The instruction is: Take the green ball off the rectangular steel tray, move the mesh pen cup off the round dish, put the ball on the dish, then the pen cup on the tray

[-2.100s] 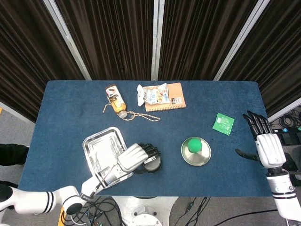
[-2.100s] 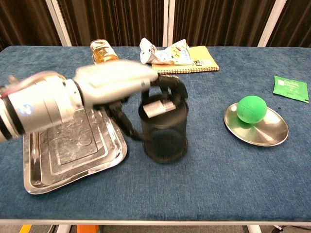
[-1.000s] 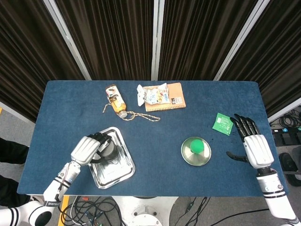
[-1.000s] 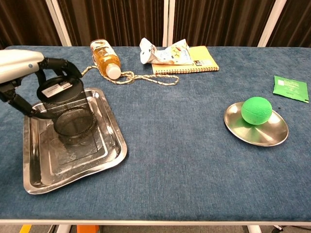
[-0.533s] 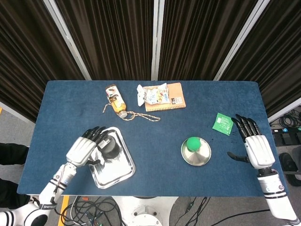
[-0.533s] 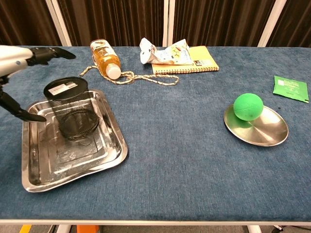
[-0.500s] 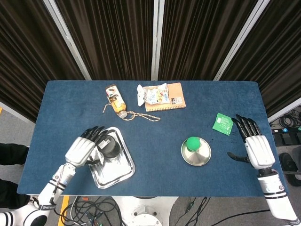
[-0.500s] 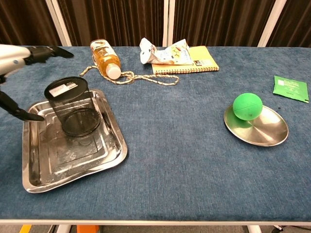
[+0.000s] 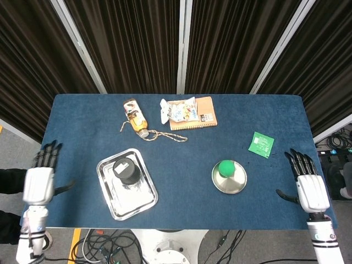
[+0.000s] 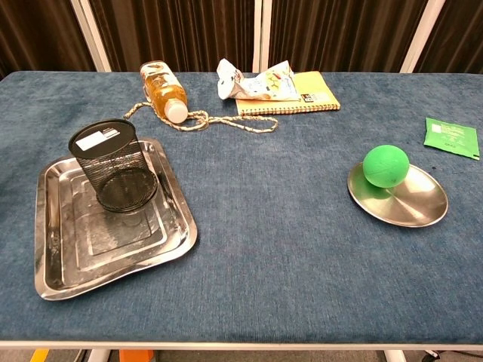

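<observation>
Your left hand point(image 9: 37, 186) and right hand point(image 9: 311, 190) sit off the near corners of the counter point(image 9: 181, 159) with fingers apart and holding nothing, so the last step looks done and no further move seems called for beyond parking. The black mesh pen cup point(image 10: 115, 164), white label on its upturned base, stands upside down in the rectangular steel tray point(image 10: 106, 241). Farther right, the green ball point(image 10: 386, 166) rests on the round dish point(image 10: 407, 202).
</observation>
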You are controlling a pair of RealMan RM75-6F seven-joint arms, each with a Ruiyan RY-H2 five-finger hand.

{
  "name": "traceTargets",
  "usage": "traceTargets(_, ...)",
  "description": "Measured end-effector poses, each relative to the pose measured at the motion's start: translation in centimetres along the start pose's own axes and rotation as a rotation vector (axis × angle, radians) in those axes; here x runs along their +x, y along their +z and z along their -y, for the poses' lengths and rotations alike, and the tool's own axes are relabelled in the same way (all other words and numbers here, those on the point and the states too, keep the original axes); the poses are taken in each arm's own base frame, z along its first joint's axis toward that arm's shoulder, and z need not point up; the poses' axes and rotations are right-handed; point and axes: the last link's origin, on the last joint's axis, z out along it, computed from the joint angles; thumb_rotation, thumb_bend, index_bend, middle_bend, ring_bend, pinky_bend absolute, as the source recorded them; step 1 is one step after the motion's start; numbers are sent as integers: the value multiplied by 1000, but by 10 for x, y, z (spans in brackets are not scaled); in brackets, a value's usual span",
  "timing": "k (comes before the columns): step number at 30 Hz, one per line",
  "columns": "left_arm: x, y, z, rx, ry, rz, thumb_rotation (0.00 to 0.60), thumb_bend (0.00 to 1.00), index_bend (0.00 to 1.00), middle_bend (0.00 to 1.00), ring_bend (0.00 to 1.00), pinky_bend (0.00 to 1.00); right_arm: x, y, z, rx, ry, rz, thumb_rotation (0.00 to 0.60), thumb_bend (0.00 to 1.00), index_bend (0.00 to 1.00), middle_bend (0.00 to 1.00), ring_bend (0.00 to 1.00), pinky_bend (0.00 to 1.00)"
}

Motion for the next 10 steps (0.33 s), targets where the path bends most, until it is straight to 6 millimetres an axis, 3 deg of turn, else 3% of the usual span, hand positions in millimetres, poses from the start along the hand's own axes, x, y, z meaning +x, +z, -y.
traceTargets(3, -5, -22, 17, 70, -9, 4, 600, 48, 4, 0, 0, 133, -9, -15, -10, -40, -1, -26, 600, 0, 0, 0, 0, 0)
traceTargets(10, -17, -49, 27, 131, -31, 73, 600, 47, 4, 0, 0, 133, -23, -36, -25, -104, -1, -20, 600, 0, 0, 0, 0, 0)
